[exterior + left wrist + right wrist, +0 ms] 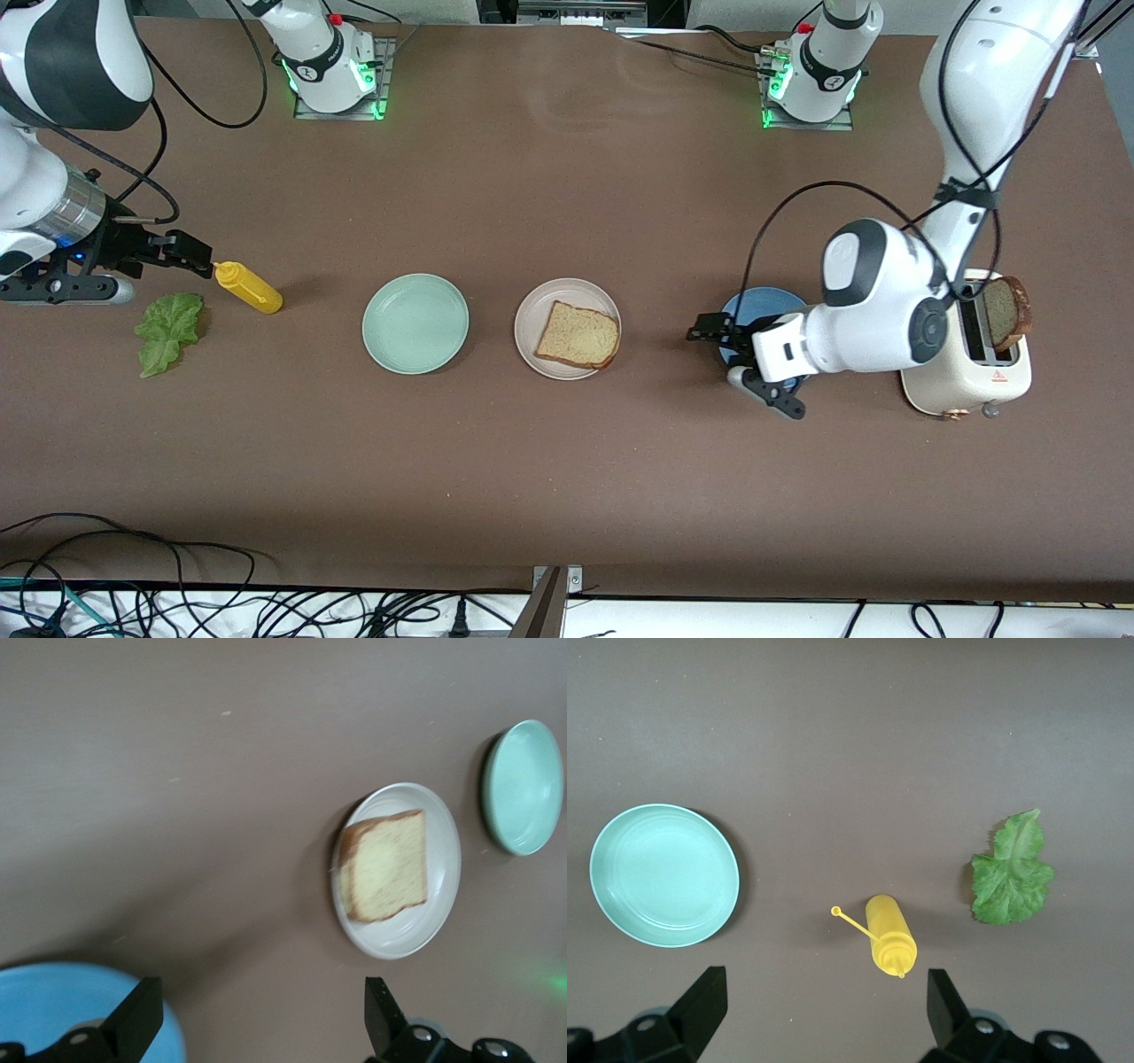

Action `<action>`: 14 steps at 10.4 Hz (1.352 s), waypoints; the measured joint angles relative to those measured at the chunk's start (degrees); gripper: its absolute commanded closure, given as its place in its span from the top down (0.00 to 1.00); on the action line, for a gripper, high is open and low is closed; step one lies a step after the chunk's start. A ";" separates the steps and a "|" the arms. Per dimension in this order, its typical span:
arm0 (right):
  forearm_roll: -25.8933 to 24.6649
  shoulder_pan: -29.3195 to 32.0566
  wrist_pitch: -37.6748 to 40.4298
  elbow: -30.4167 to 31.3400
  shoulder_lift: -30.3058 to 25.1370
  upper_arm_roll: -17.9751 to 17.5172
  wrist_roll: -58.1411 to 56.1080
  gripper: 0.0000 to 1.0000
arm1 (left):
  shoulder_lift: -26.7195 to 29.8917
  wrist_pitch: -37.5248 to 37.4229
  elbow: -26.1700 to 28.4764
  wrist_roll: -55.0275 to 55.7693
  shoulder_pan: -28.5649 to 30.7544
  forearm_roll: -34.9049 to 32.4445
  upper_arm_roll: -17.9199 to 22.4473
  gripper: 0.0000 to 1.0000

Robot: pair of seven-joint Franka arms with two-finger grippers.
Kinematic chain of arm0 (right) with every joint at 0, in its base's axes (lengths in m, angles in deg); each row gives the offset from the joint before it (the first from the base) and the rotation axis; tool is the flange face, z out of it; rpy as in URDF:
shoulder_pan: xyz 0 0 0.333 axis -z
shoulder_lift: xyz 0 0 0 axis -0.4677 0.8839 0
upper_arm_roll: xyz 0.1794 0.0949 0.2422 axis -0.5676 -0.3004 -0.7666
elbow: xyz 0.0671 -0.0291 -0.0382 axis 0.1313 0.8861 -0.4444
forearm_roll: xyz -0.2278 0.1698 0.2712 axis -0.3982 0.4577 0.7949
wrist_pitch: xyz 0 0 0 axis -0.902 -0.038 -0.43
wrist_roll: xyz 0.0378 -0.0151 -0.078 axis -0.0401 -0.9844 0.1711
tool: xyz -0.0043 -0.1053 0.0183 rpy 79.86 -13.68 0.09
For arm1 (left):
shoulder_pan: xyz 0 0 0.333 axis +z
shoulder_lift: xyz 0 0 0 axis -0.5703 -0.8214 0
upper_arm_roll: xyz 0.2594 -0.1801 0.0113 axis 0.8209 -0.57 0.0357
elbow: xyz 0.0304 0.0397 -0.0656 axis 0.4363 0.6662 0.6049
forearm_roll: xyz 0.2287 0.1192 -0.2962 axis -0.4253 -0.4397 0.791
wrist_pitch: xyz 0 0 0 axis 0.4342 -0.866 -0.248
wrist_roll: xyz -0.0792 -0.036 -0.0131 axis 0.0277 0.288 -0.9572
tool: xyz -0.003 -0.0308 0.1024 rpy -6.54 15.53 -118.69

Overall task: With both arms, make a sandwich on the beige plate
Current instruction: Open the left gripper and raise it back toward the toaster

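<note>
One bread slice (577,335) lies on the beige plate (532,310) at mid-bench, with the mint plate (415,322) beside it toward the right arm's end. The left gripper (740,365) hovers over the blue plate (742,306), jaws released and empty. Next to that plate, a toaster (966,372) holds a second slice (1006,312). The right gripper (193,252), jaws spread and empty, hangs by the mustard bottle (249,286); the lettuce (168,332) lies just nearer the camera.
</note>
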 measured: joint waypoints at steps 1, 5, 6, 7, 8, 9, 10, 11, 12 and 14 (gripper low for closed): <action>0.00 0.00 0.00 0.00 0.00 0.00 0.00 1.00 | 2.29 -3.21 -0.14 1.58 1.08 -3.36 0.00 1.00; 0.00 0.00 0.00 -0.01 0.00 0.00 0.00 1.00 | 12.83 -15.45 -0.51 6.29 2.63 -17.57 0.03 1.00; 0.00 0.01 0.01 0.00 0.00 0.00 0.00 1.00 | 15.39 -17.61 -0.55 6.75 2.69 -21.37 0.04 1.00; 0.00 0.01 0.01 -0.01 0.00 0.00 0.00 1.00 | 18.07 -18.76 -0.61 7.24 2.80 -24.41 0.10 1.00; 0.00 0.00 0.01 -0.01 0.00 0.00 0.00 1.00 | 20.62 -19.07 -0.73 7.64 3.32 -25.65 0.30 1.00; 0.00 0.01 0.01 -0.01 0.01 0.00 0.00 1.00 | 22.67 -20.10 -1.32 7.68 4.78 -25.73 0.43 1.00; 0.00 0.01 0.01 -0.01 0.01 0.01 0.00 1.00 | 23.98 -22.22 -2.78 7.63 6.78 -25.67 0.46 1.00; 0.00 0.01 0.01 -0.01 0.01 0.00 0.00 1.00 | 24.44 -25.08 -5.27 7.56 8.39 -25.34 0.49 1.00; 0.00 0.02 0.01 -0.01 0.01 0.00 0.00 1.00 | 24.54 -29.07 -8.01 7.55 9.40 -25.05 0.50 1.00; 0.00 0.01 0.01 -0.01 0.01 0.00 0.00 1.00 | 24.57 -33.45 -10.83 7.55 10.32 -23.97 0.49 1.00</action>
